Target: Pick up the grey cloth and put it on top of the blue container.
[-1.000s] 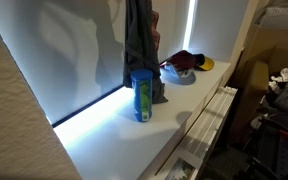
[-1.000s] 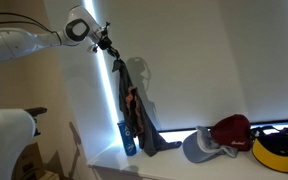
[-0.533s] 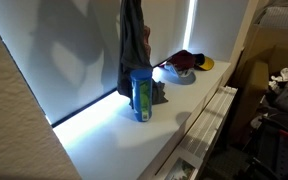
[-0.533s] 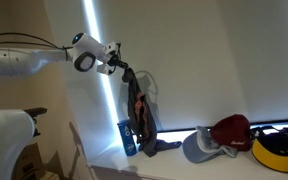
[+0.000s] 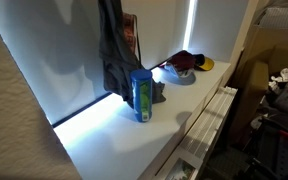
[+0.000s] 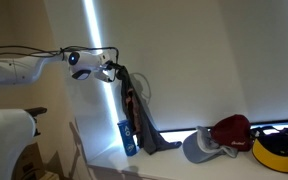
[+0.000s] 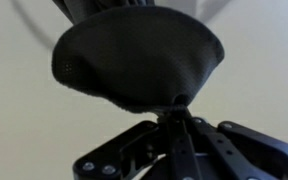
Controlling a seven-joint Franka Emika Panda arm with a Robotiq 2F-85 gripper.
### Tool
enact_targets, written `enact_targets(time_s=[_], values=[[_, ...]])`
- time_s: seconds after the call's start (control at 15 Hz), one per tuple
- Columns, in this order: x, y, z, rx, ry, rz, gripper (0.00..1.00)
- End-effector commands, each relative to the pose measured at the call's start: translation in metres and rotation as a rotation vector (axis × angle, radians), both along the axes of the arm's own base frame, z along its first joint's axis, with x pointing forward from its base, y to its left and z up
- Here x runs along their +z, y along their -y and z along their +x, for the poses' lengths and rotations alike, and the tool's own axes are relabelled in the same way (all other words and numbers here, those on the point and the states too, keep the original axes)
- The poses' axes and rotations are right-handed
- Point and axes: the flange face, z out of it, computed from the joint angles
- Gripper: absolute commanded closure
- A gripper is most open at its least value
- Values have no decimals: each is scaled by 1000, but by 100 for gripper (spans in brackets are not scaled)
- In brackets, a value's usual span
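At centre left of an exterior view we see the gripper (image 6: 112, 70) clamped shut on the top of the grey cloth (image 6: 134, 110), which hangs down, its lower end trailing on the white ledge (image 6: 174, 160) beside the upright blue container (image 6: 127, 137).

A red cap (image 6: 232, 129), a grey cap (image 6: 196, 148) and a yellow object (image 6: 279, 150) lie close together on the white ledge (image 5: 134, 140).

- This looks like an office or lab room: a long white ledge (image 5: 99, 145) runs along a window covered by a pale blind (image 6: 214, 60).
- Caps (image 6: 229, 130) lie on the ledge, and cardboard boxes (image 5: 269, 55) stand beside it.
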Motion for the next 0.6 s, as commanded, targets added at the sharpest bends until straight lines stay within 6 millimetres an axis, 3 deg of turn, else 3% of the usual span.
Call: enact_targets(time_s=[0.0,0.27,0.53], values=[[8,-7,3,5,50,127,100],[4,10,8,-85,-51,203,100],[20,45,-4,-218,-76,135,100]])
